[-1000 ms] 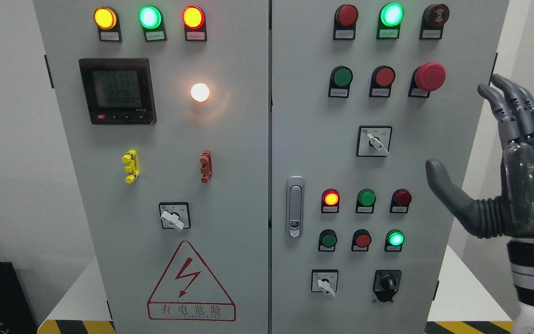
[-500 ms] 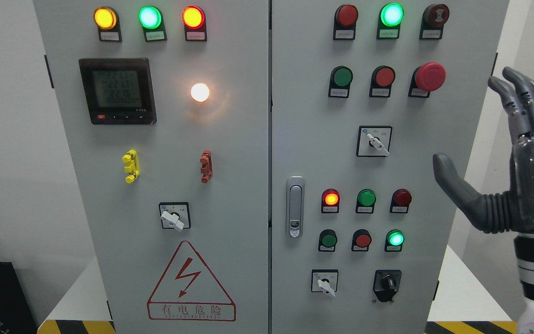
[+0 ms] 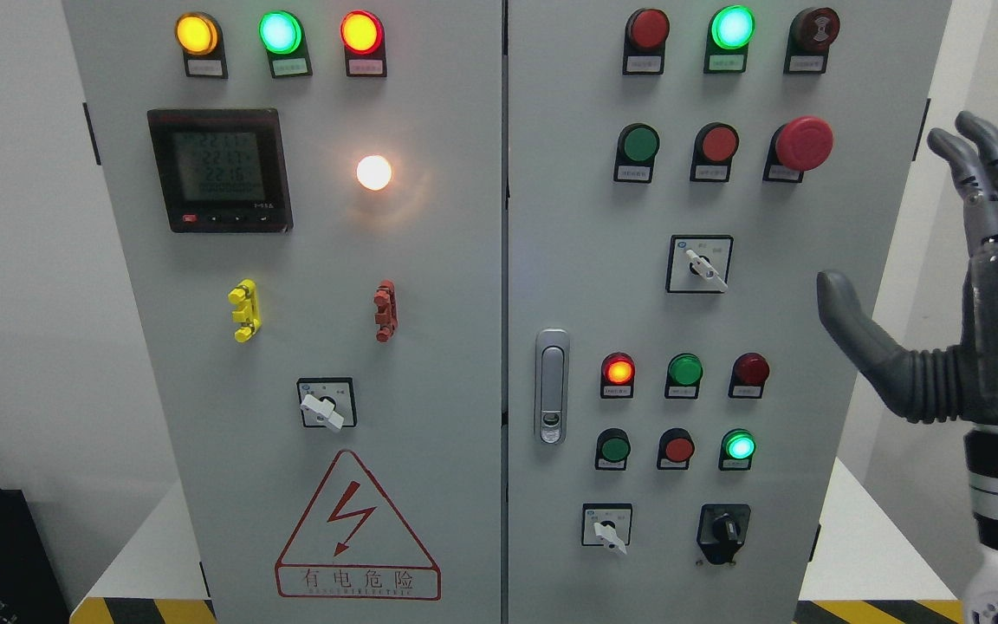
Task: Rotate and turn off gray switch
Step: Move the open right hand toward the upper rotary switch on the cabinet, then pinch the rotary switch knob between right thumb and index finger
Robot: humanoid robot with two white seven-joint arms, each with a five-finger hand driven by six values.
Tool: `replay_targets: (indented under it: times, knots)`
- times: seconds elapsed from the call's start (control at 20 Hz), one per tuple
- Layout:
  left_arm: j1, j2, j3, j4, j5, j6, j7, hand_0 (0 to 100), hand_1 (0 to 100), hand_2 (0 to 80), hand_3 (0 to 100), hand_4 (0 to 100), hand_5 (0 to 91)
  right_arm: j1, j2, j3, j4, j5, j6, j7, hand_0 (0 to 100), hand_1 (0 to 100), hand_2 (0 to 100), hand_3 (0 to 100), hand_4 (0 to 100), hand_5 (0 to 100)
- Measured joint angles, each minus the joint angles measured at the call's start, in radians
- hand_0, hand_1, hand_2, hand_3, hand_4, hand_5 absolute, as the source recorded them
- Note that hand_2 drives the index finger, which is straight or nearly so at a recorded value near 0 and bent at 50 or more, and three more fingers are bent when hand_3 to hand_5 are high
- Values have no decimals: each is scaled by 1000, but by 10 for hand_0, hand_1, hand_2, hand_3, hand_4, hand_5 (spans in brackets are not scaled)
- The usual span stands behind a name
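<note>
I see my right hand (image 3: 984,338) up at the right edge of the view, beside the big gray cabinet (image 3: 551,260). Its fingers (image 3: 980,165) are spread wide and point up, and the thumb (image 3: 854,329) sticks out to the left in front of the cabinet's right edge. The hand holds nothing and touches no knob.

There are three gray switches with white handles. One gray switch (image 3: 699,263) sits in the middle of the right door, well to the left of my thumb, and its handle points down and to the right. Another gray switch (image 3: 607,526) is low on the right door, next to a black knob (image 3: 723,529). The third gray switch (image 3: 326,403) is on the left door, above the red warning triangle (image 3: 357,529).

A red mushroom button (image 3: 802,143) is up high, near my fingers. A bright green lamp (image 3: 732,27) glows above it. I cannot see my left hand at all.
</note>
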Motion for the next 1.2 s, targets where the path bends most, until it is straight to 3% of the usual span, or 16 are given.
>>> replay_targets:
  times: [0.1, 0.2, 0.5, 0.7, 1.2]
  knots:
    - [0, 0, 0, 0, 0, 0, 0, 120, 389, 0, 0, 0, 0, -7, 8, 4, 2, -1, 22, -1, 229, 308, 382, 602, 389, 401]
    - [0, 0, 0, 0, 0, 0, 0, 120, 389, 0, 0, 0, 0, -15, 17, 7, 6, -2, 50, -5, 205, 306, 480, 642, 444, 509]
    - [0, 0, 0, 0, 0, 0, 0, 120, 389, 0, 0, 0, 0, -41, 50, 15, 24, -4, 143, 17, 147, 286, 630, 724, 538, 692]
    - [0, 0, 0, 0, 0, 0, 0, 120, 389, 0, 0, 0, 0, -57, 67, 32, 37, -1, 190, 30, 123, 275, 660, 774, 595, 754]
    - [0, 0, 0, 0, 0, 0, -1, 120, 389, 0, 0, 0, 0, -79, 113, 87, 80, 39, 257, 32, 109, 296, 695, 797, 620, 766]
